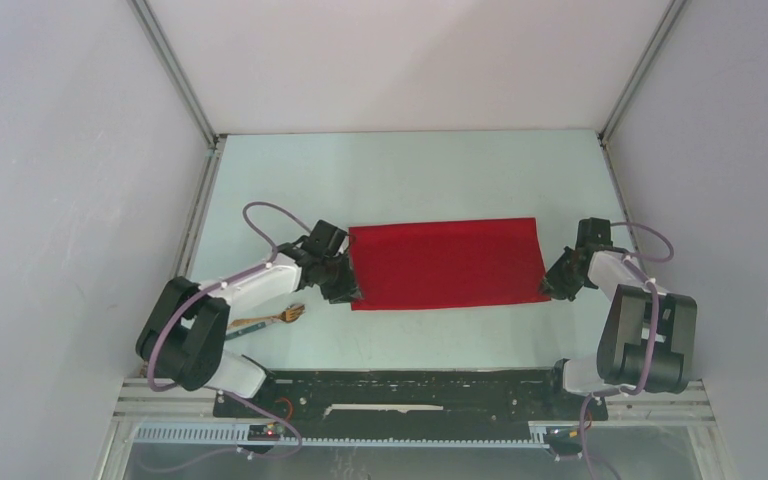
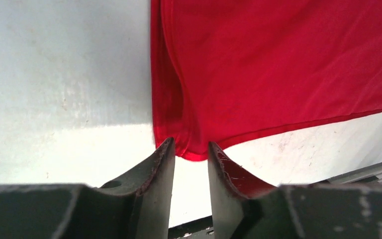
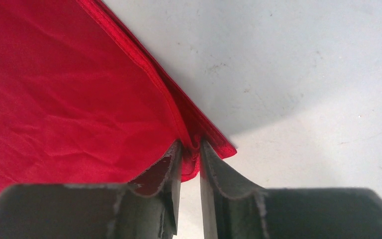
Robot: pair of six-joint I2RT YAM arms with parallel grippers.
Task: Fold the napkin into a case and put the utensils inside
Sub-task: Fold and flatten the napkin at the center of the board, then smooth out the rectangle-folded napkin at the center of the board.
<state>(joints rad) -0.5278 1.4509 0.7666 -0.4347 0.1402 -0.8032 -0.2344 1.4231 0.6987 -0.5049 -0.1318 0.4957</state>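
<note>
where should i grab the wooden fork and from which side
Grip the wooden fork mid-handle, coming straight down from above with the jaws across its narrow width: it lies flat on the table, so only its thin sides offer a hold.

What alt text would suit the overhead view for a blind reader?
A red napkin lies as a wide rectangle on a pale table, with the left gripper at its near-left corner and the right gripper at its near-right corner. A wooden fork lies off its near-left corner.

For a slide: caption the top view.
Left gripper and right gripper at near corners of the napkin; fork by left arm.
</note>
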